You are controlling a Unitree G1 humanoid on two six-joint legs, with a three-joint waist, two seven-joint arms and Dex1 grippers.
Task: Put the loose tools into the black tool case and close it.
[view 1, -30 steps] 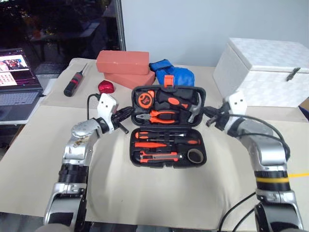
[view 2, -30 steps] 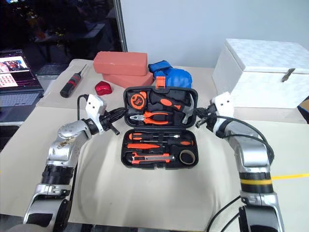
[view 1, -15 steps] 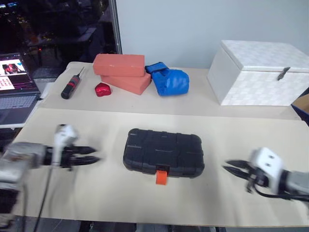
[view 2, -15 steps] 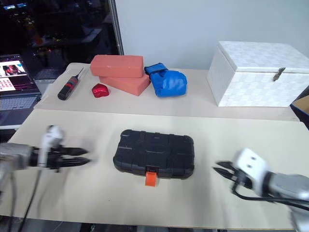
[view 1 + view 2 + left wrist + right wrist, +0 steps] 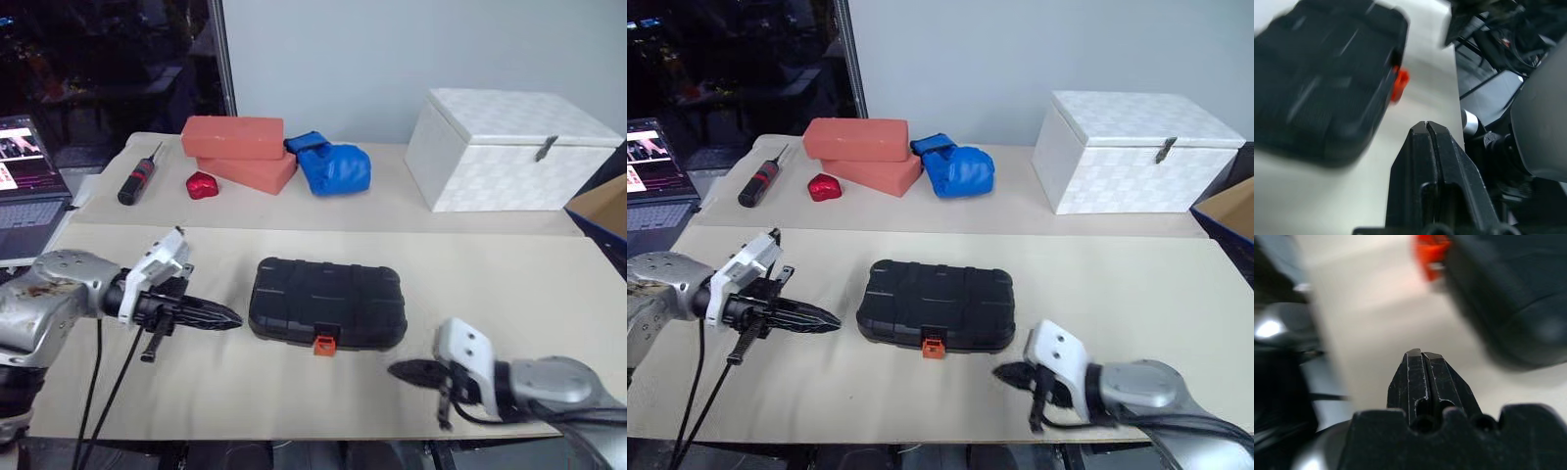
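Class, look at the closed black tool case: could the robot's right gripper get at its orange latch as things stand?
Probably yes. The right gripper sits shut just right of the orange latch on the black tool case, with only bare table between.

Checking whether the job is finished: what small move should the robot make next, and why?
Probably press the orange latch home with the right hand. The black tool case lies closed, no loose tools lie beside it, both hands are shut and clear, but whether the latch is snapped can't be told.
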